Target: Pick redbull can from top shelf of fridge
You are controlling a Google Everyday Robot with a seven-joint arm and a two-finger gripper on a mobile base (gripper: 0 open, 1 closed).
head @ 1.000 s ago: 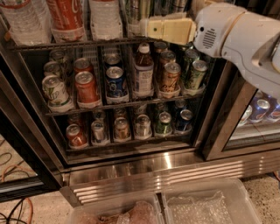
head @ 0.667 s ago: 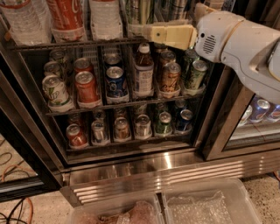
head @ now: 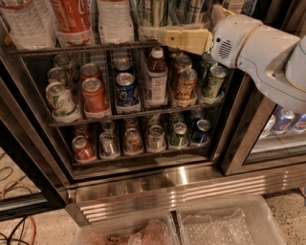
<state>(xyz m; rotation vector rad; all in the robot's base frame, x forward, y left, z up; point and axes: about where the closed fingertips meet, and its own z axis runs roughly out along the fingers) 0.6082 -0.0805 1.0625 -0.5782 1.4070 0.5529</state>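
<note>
Camera view, hand [head: 163,36] just below redbull can [head: 192,9] (top shelf [head: 71,49])

Top shelf [head: 71,48]: its bottles [head: 71,19] are cut off by the upper edge. The pincer [head: 165,37], at the shelf's front rail, hides the base of the redbull can [head: 193,8], whose top lies out of frame. Cans behind the right-hand glass door [head: 282,119] are blurred. The plastic bins [head: 224,222] are cropped by the lower edge.

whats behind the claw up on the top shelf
The claw sits at the front rail of the top shelf. Behind it stand tall cans: a greenish-striped can and what may be the redbull can, whose lower part the claw hides.
</note>
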